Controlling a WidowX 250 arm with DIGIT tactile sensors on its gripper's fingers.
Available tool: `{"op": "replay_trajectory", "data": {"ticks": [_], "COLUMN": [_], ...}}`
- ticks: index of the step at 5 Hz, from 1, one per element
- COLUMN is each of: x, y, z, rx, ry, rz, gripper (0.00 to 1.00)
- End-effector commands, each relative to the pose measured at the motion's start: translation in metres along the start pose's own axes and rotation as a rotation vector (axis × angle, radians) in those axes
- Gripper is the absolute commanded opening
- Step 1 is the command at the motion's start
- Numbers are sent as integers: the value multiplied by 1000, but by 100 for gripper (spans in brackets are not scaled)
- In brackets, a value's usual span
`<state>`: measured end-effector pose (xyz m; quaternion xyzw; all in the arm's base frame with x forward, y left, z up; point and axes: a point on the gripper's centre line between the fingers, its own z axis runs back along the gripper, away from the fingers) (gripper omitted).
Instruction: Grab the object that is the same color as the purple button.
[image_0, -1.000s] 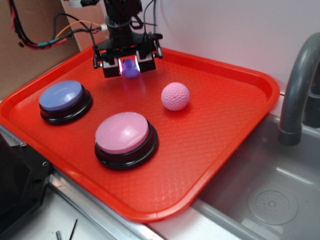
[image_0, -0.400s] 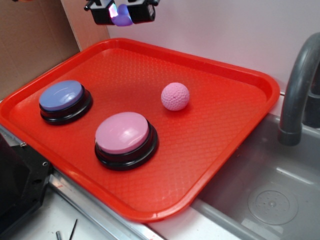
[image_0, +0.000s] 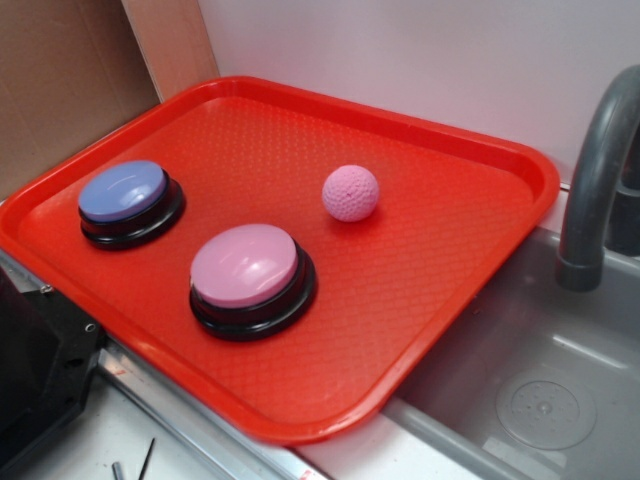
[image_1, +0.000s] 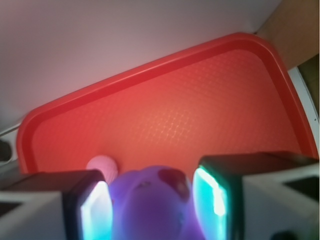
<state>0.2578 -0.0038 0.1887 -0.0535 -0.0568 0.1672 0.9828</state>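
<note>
In the wrist view the purple duck figurine (image_1: 152, 202) fills the space between my two lit fingers, and my gripper (image_1: 154, 210) is shut on it, high above the red tray (image_1: 165, 110). In the exterior view the gripper and the duck are out of frame. The purple button (image_0: 123, 192), a periwinkle dome on a black base, sits at the tray's left side.
A pink dome button (image_0: 245, 266) stands near the tray's front and a pink textured ball (image_0: 351, 192) lies mid-tray, the ball (image_1: 102, 165) also showing in the wrist view. A grey faucet (image_0: 596, 180) and a sink (image_0: 540, 390) lie to the right.
My gripper has risen with the purple duck, from just above the tray's back edge up out of the exterior view. The buttons and the ball have not moved.
</note>
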Motion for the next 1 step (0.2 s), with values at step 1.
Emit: {"op": "replay_trajectory", "data": {"ticks": [1], "x": [7], "y": [12], "z": [21], "rx": [-54], "ry": [-1], "rz": [-8], "gripper": [0]}}
